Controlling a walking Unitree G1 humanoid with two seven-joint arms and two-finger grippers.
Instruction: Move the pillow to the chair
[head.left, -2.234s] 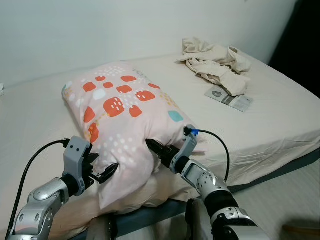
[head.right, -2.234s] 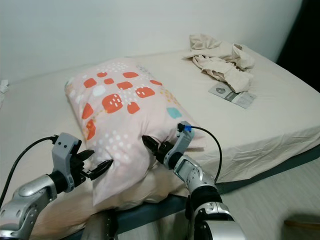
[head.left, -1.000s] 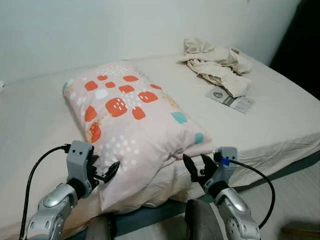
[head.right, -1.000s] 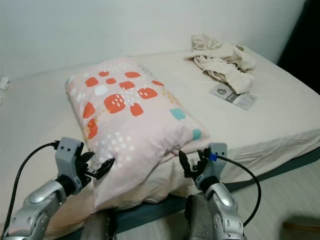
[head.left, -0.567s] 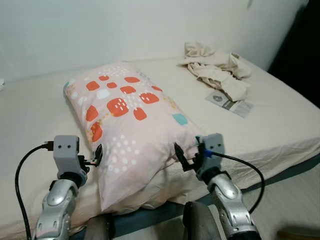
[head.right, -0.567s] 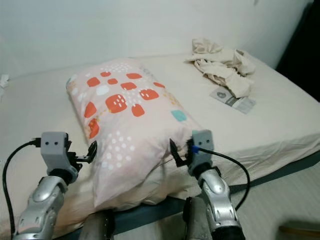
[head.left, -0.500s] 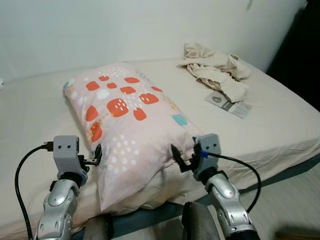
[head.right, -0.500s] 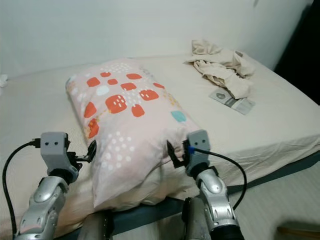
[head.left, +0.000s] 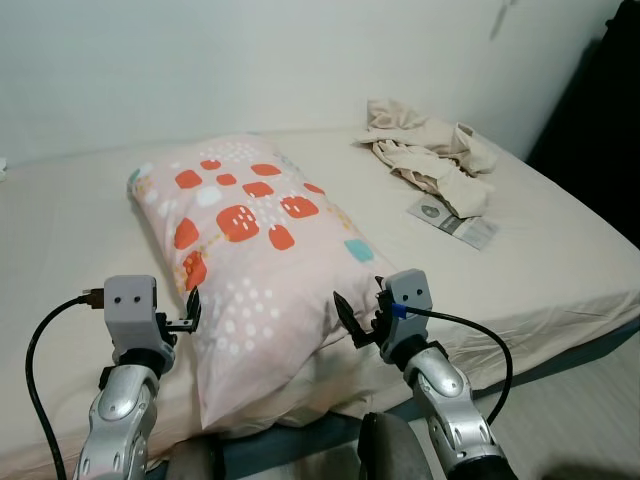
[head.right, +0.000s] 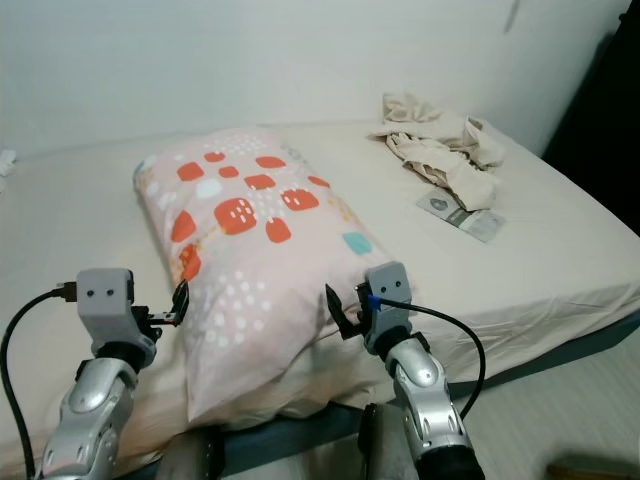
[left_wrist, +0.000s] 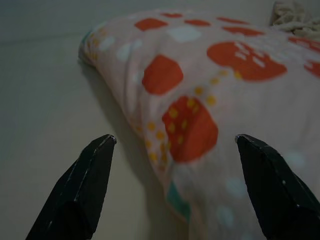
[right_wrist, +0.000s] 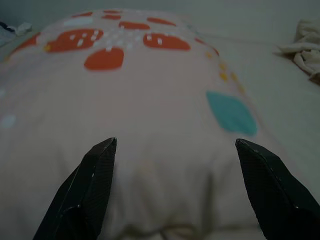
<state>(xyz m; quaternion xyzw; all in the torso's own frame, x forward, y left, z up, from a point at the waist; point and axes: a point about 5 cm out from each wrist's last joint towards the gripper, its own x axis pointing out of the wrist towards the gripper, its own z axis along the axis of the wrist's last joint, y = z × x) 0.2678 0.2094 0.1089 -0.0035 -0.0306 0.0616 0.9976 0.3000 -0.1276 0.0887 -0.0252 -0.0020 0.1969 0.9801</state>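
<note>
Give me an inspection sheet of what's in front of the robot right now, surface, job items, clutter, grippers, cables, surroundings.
Surface: bed with a beige sheet, wrinkled near the front edge.
Job's things: pillow, pink with orange and teal patches, lying flat on the bed between both grippers. Chair: nothing seen.
Clutter: crumpled beige cloth at the far right corner; a small printed packet beside it.
Grippers: left gripper open at the pillow's left side; right gripper open at its near right corner. Neither grips it.
Cables: black cable looping off the left wrist, another black cable off the right.
Surroundings: plain white wall; dark area at far right.
</note>
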